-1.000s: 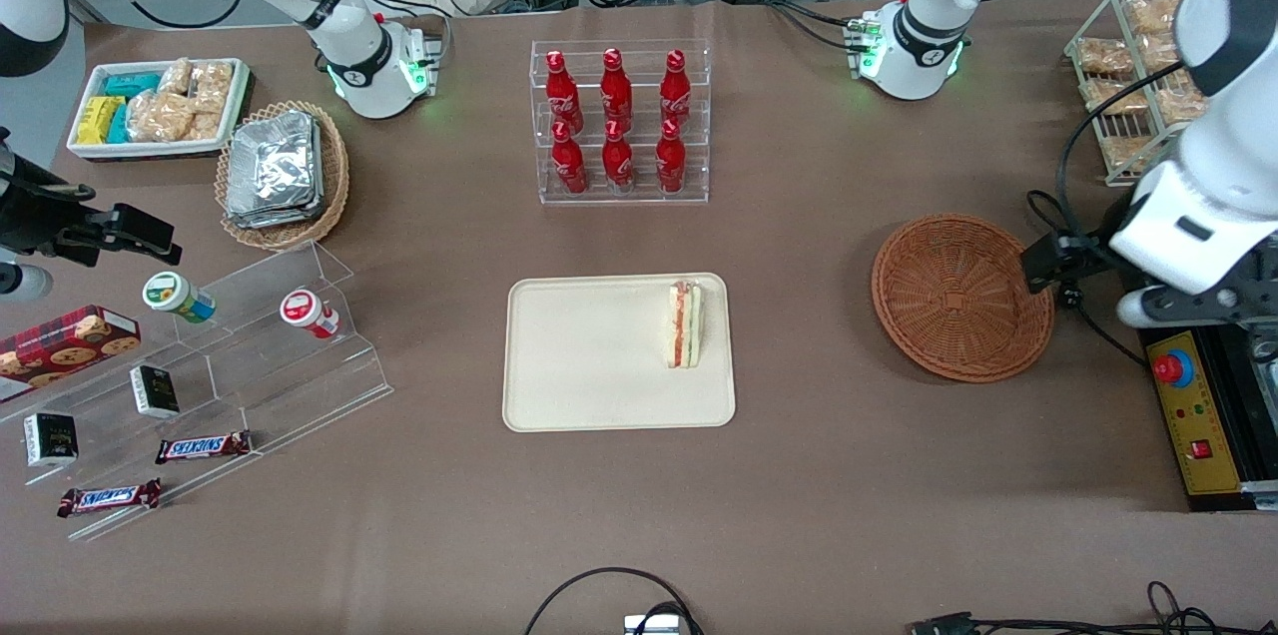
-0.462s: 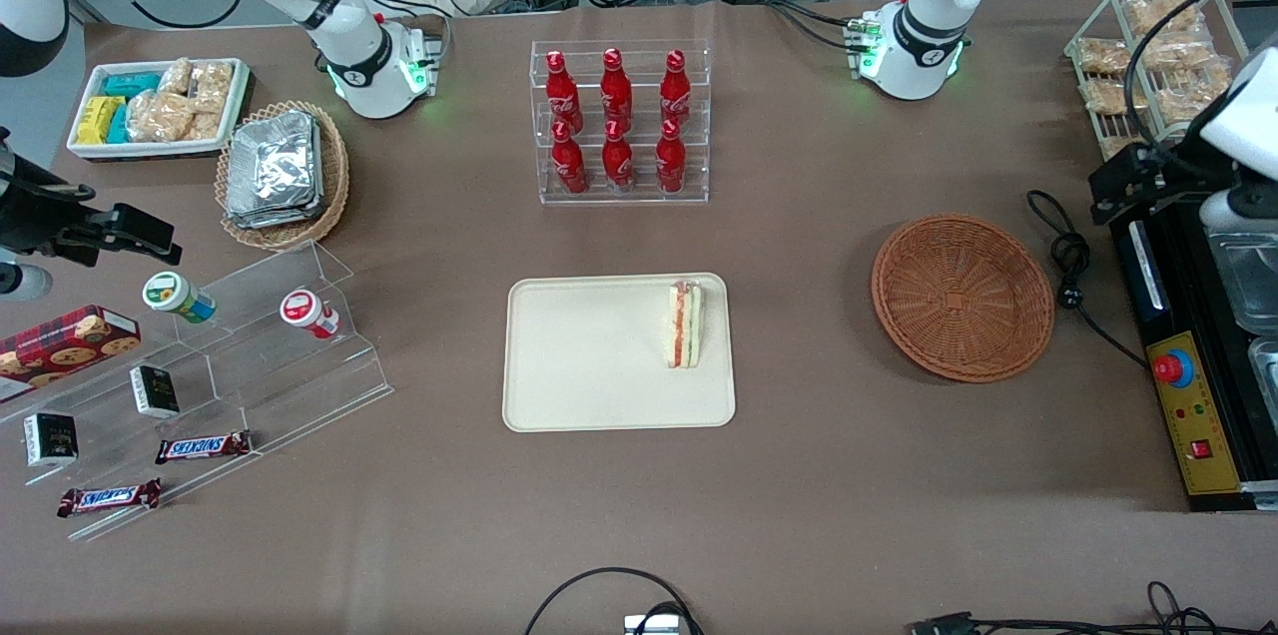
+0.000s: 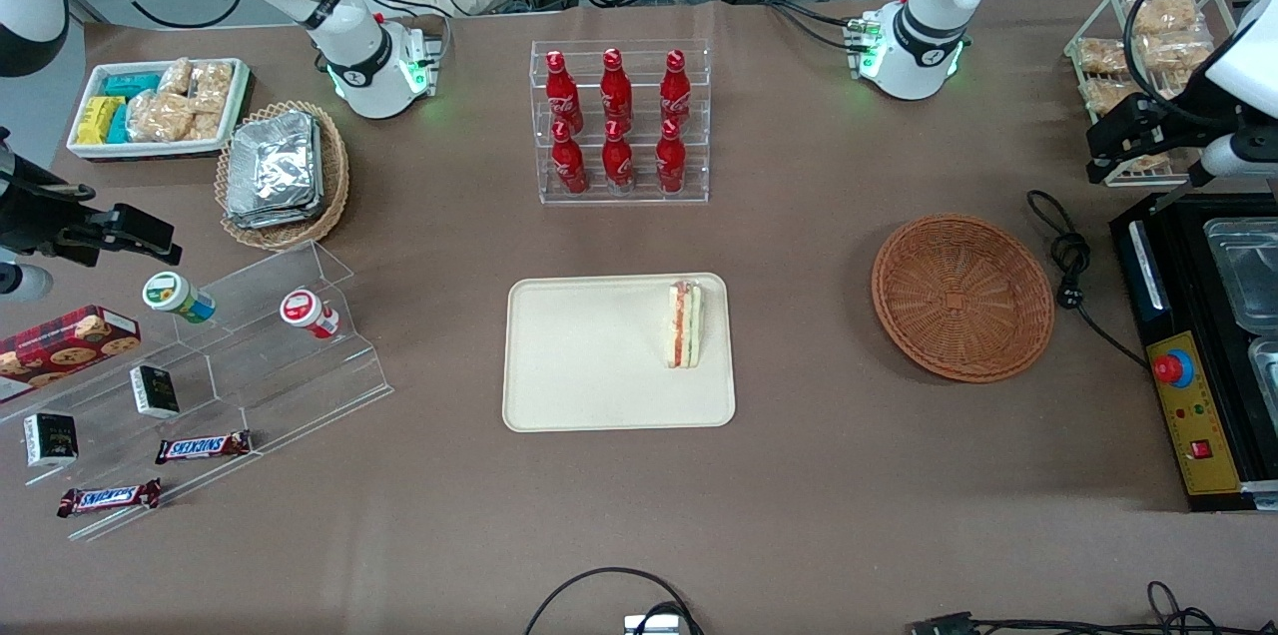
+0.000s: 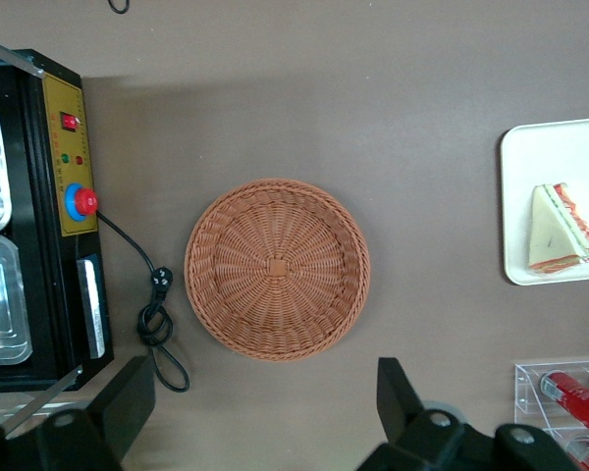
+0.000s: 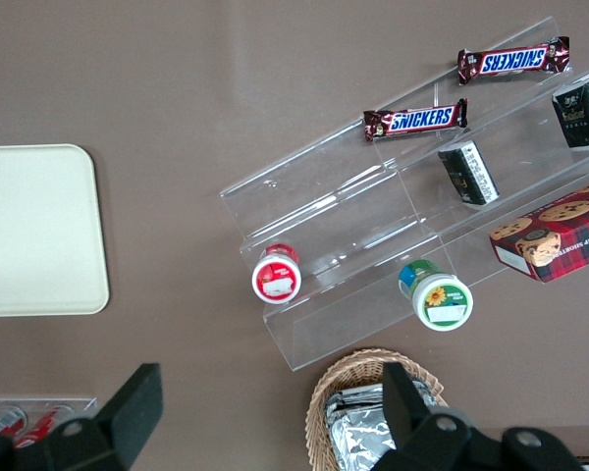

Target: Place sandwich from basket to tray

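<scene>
The sandwich (image 3: 684, 324) lies on its side on the tray (image 3: 589, 385), close to the rim at about three o'clock from the tray's middle, with its red and green filling edge showing. The basket (image 3: 962, 298) sits apart from the tray at roughly three o'clock, toward the working arm's end of the table, with nothing in it. The gripper (image 3: 1138, 144) hangs high over the table, about one o'clock from the basket and farther from the front camera, off to the side of a wire rack of snack packets (image 3: 1138, 56). Its fingers (image 4: 398, 392) are spread wide and hold nothing.
</scene>
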